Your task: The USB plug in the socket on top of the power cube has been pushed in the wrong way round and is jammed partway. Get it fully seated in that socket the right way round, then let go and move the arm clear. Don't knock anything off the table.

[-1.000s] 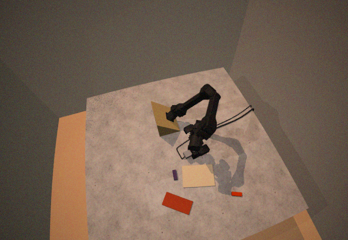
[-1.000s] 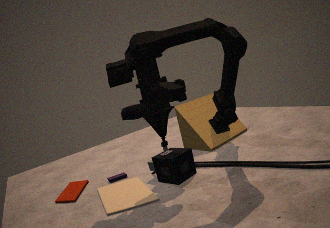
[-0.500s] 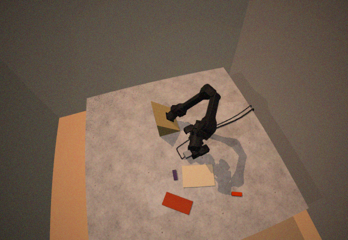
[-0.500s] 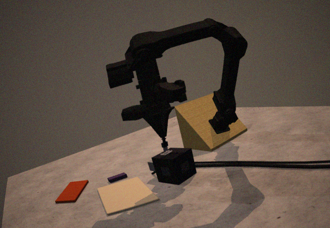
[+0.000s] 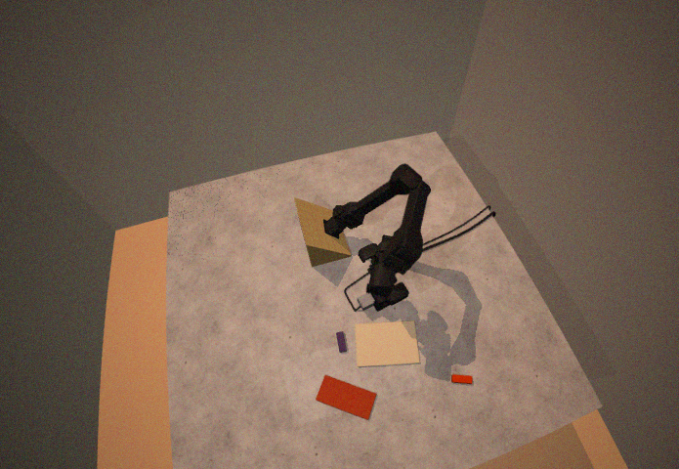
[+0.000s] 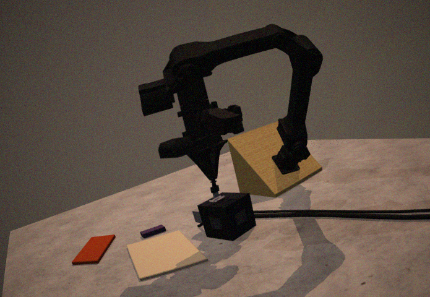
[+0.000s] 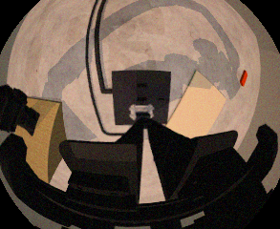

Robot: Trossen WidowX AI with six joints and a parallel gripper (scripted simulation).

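The black power cube stands on the table, mostly hidden by the arm in the top view. The light-rimmed socket is on its top. My gripper is above the socket, pointing down, shut on the USB plug's black body. The plug stands roughly upright; some of its metal shell shows between body and socket, with its lower end at the socket opening. How deep it sits and which way round it is, I cannot tell.
A wooden wedge stands near the arm's base. Black cables run from the cube. A cream panel, a purple block, a red slab and a small red block lie around.
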